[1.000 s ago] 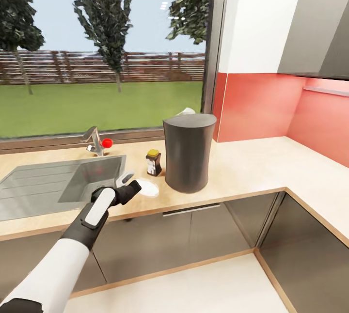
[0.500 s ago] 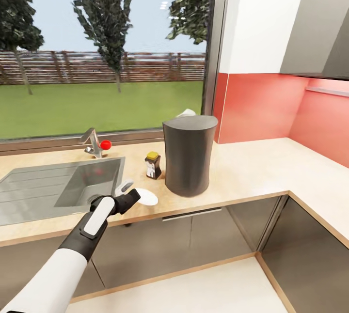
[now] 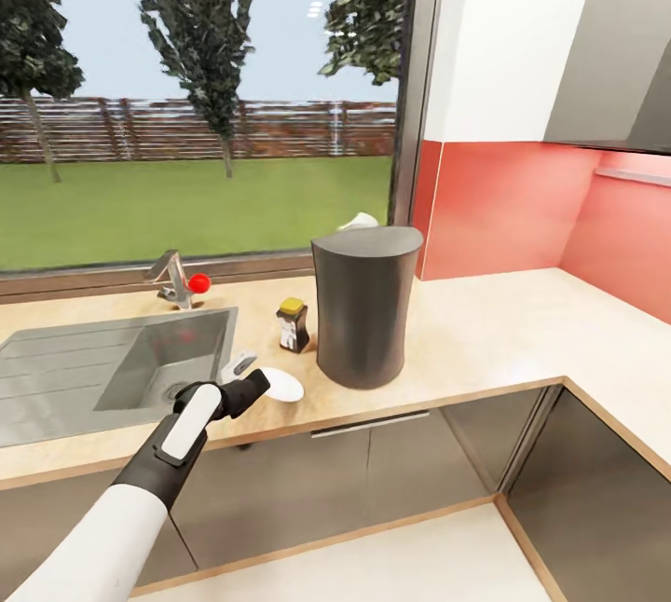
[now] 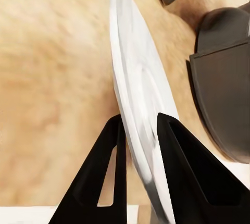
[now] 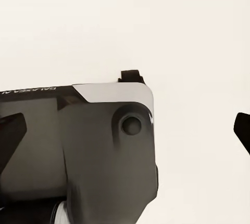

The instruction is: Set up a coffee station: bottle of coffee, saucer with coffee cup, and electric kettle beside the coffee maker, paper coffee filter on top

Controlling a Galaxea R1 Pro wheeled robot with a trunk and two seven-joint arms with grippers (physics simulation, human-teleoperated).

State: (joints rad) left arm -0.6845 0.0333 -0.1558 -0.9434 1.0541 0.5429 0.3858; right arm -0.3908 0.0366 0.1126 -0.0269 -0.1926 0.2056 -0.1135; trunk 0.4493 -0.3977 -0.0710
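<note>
My left gripper [image 3: 250,380] is shut on the rim of the white saucer [image 3: 282,385], low over the kitchen countertop [image 3: 466,341] near its front edge. In the left wrist view the saucer [image 4: 136,94] runs edge-on between the two black fingers [image 4: 112,151]. The tall dark grey coffee maker [image 3: 362,304] stands just right of the saucer. Beside it on the left is the bottle of coffee [image 3: 293,324]. A white paper coffee filter [image 3: 359,221] peeks out behind the coffee maker's top. My right gripper [image 5: 125,130] hangs open beside the robot's body.
A steel sink [image 3: 112,369] with a tap [image 3: 172,278] and a red knob lies left of the saucer. The countertop turns a corner at the right under a red backsplash [image 3: 503,211]. Grey cabinet fronts [image 3: 373,462] run below.
My left gripper has drawn the saucer a little toward the counter's front edge. The head camera has shifted slightly, moving the whole picture.
</note>
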